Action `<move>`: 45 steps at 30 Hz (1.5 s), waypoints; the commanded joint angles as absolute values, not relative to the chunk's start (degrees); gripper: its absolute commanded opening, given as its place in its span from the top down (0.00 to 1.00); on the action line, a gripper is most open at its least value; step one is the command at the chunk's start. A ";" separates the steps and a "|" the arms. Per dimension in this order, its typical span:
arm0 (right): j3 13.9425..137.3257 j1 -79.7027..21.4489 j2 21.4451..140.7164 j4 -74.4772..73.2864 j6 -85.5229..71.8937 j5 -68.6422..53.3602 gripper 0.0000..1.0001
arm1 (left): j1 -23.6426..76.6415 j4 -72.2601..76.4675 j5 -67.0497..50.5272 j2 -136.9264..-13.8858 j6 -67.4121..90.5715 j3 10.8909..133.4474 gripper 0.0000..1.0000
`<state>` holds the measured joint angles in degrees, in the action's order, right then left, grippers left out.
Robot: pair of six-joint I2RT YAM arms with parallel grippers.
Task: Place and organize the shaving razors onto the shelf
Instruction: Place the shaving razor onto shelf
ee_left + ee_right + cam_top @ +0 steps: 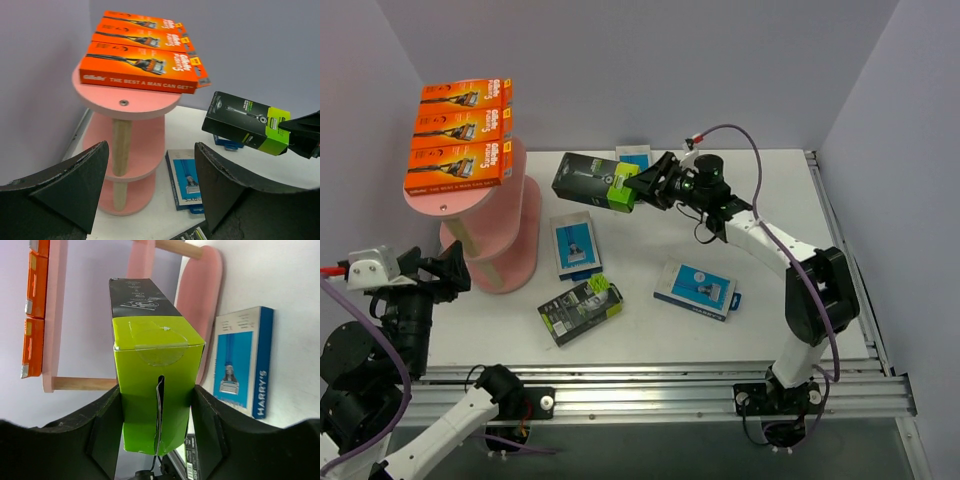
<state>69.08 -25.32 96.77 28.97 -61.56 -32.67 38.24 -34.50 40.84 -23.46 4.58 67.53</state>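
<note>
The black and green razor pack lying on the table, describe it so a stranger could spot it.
Start at the pink shelf on the table's left side. Just right of its base, toward the near edge, the black and green razor pack lies flat. Its table neighbours are blue packs, and the only other black-and-green pack is held by the right gripper.

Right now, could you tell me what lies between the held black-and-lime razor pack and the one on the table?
In the top view, a blue-and-grey razor pack lies flat between the held black-and-lime razor pack and the other black-and-lime pack.
</note>
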 commanded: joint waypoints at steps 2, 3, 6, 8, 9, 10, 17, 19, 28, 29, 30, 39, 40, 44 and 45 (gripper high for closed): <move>80.23 -29.00 101.15 38.76 -63.89 -37.35 1.00 | 39.37 -30.68 51.15 -21.10 0.18 66.10 0.22; 81.72 -29.53 102.38 38.76 -64.07 -37.44 1.00 | 39.90 -30.41 51.85 -21.01 0.09 65.75 0.22; 87.26 -31.99 107.13 39.72 -65.30 -38.23 1.00 | 40.60 -30.06 52.91 -21.44 -1.84 65.13 0.22; 90.94 -33.56 110.29 40.34 -66.44 -38.41 1.00 | 40.96 -29.45 53.87 -21.45 -2.63 64.17 0.21; 92.18 -34.01 112.30 40.34 -66.79 -38.58 1.00 | 41.04 -29.18 53.96 -21.45 -2.72 63.99 0.22; 93.42 -34.54 113.37 40.34 -66.80 -38.67 1.00 | 41.13 -29.18 54.05 -21.45 -2.81 63.81 0.21; 103.79 -38.84 120.14 36.48 -66.35 -39.29 1.00 | 41.48 -28.12 53.70 -20.39 -2.90 62.23 0.21; 105.99 -39.72 122.34 37.18 -67.67 -39.73 1.00 | 41.57 -28.21 53.53 -20.65 -2.81 61.96 0.21; 113.89 -42.36 127.52 35.69 -68.82 -39.29 1.00 | 41.75 -28.56 53.61 -20.39 -2.72 61.00 0.21; 114.60 -42.54 127.96 35.16 -68.73 -39.11 1.00 | 41.84 -28.56 53.61 -20.04 -2.81 60.82 0.21; 115.48 -42.71 128.75 34.81 -68.82 -39.02 1.00 | 41.84 -28.74 53.61 -19.87 -2.81 60.82 0.21; 124.35 -44.56 134.20 31.82 -69.17 -38.23 1.00 | 42.01 -29.01 53.96 -18.37 -3.34 59.50 0.21; 125.06 -44.56 134.73 31.56 -69.26 -38.23 1.00 | 42.01 -29.09 53.96 -18.28 -3.43 59.41 0.21; 128.31 -44.74 136.75 29.89 -69.26 -37.79 1.00 | 42.10 -29.00 53.70 -17.58 -3.52 58.80 0.22; 129.19 -44.74 137.63 29.53 -69.17 -37.79 1.00 | 42.01 -28.83 53.44 -17.49 -3.52 58.54 0.21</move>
